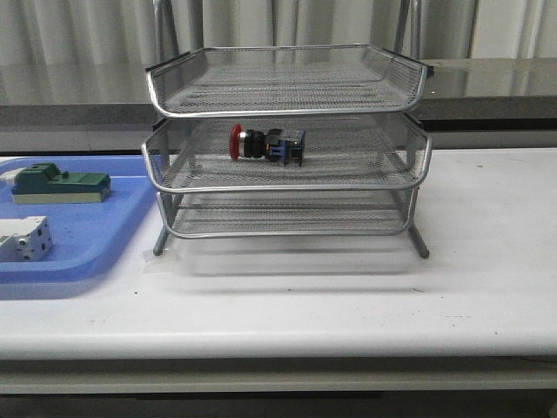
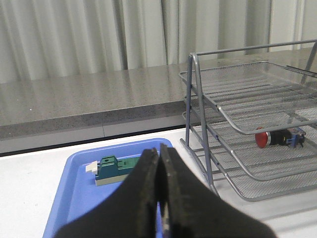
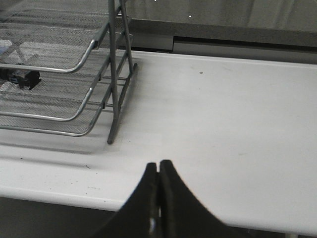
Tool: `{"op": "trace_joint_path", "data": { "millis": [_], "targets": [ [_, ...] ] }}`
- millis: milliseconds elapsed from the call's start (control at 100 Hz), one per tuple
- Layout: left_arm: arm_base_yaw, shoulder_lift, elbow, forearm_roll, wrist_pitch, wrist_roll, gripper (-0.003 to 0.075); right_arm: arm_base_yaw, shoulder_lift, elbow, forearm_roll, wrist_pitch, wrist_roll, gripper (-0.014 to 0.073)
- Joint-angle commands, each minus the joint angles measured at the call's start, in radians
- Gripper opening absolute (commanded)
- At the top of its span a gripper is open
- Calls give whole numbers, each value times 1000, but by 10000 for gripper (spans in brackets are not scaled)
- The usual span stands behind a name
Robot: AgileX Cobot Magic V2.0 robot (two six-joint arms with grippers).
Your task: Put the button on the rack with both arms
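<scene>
Button [image 1: 265,144]: lying on its side on the middle tier of the rack [image 1: 418,161], red head toward the left; nothing grips it.
Progress: placement looks done; at most, arms to park.
Left gripper [image 2: 159,186]: fingers pressed together, empty, above the blue tray [image 2: 74,193], away from the rack.
Right gripper [image 3: 158,191]: fingers together, empty, over bare table [image 1: 487,261] beside the rack's leg.
Surface: white tabletop; blue tray holds a green block [image 1: 59,185] and a white-grey block [image 1: 24,239].
Room: grey stone ledge [image 1: 78,91], pale curtains [image 2: 64,34] behind.

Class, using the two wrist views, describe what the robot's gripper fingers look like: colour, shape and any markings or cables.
Both the left gripper and the right gripper have matte black fingers, broad at the base and curving to narrow tips. No markings or cables show on either. The arms themselves are out of view.
</scene>
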Motion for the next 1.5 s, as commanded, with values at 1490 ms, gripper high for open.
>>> {"op": "trace_joint_path", "data": {
  "millis": [1490],
  "targets": [
    [1,11,-27,-17,-71,-6,-20,-124,-241,501,35,-578,-11,-99]
  ]
}}
